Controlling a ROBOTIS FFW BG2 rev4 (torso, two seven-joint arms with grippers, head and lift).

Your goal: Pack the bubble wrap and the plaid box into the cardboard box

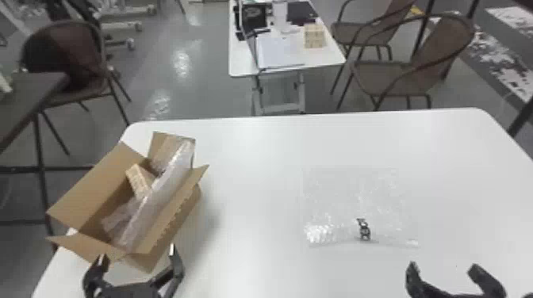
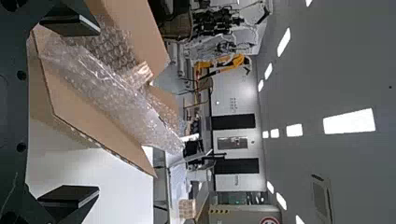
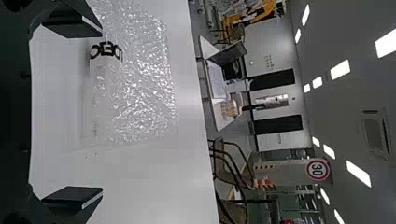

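In the head view, the cardboard box (image 1: pixel 84 186) sits on the left part of the white table (image 1: pixel 257 170), its plain brown flaps spread outward and its long sides running at a slant. The left gripper (image 1: pixel 137 255) is at the near end of the box, its two flat black fingers wide apart with nothing clamped between them. One fingertip overlaps a near flap in the picture; I cannot tell whether they touch. Inside the box, beyond the gripper, the plaid box (image 1: pixel 139 181) lies tilted, a small pale-tan block with a checked pattern. Beside it, bubble wrap (image 1: pixel 160 194) stands on a slant along the box's right side, clear and shiny, rising above the rim. The left wrist view shows its rounded bubbles and crinkled gloss, and the thin, straight edge of a flap next to it.

Right of the middle of the table, well apart from the box, a clear plastic sheet (image 1: pixel 353 194) lies flat, roughly square, wrinkled and glinting, with a rolled near edge bearing black print. Just to its near right is the right gripper (image 1: pixel 443 267), apart from the sheet, its fingers spread and holding nothing. The tabletop between box and sheet is smooth and matte.
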